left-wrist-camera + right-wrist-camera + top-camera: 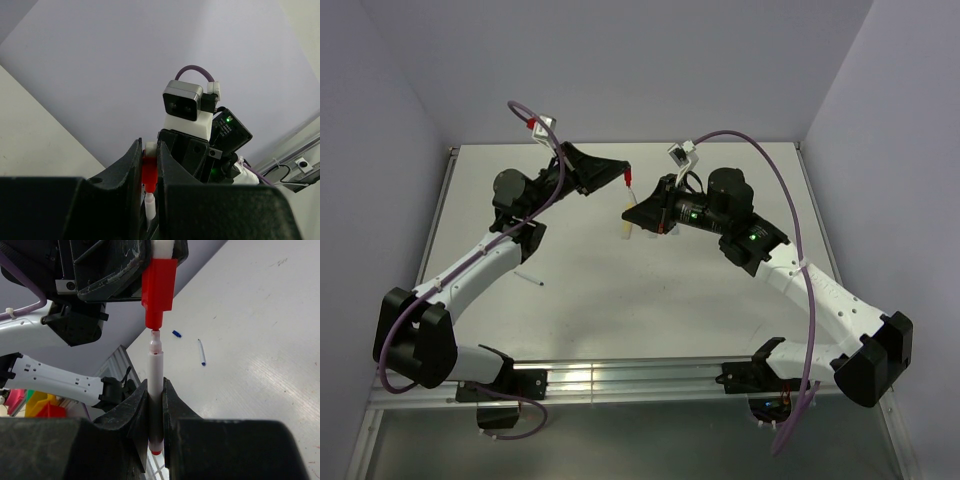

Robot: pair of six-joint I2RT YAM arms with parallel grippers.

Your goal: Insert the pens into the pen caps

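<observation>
On my right wrist view, the right gripper (156, 407) is clamped on the thin white pen (155, 371), holding it upright with its red tip pointing up. Directly above it, the left gripper (159, 252) is pinched shut on the red cap (159, 285), open end facing down. The pen tip sits right at the cap's mouth. I cannot tell whether it has gone in at all, and the pen body is all outside. The left wrist view shows the same pair from the other side, the cap wedged between the dark fingers with the pen in line below it. Both are held in the air above the table (260, 340). On it, well apart from the grippers, lie a small dark-blue cap (176, 333) and, near it, a blue-tipped pen (201, 352).
</observation>
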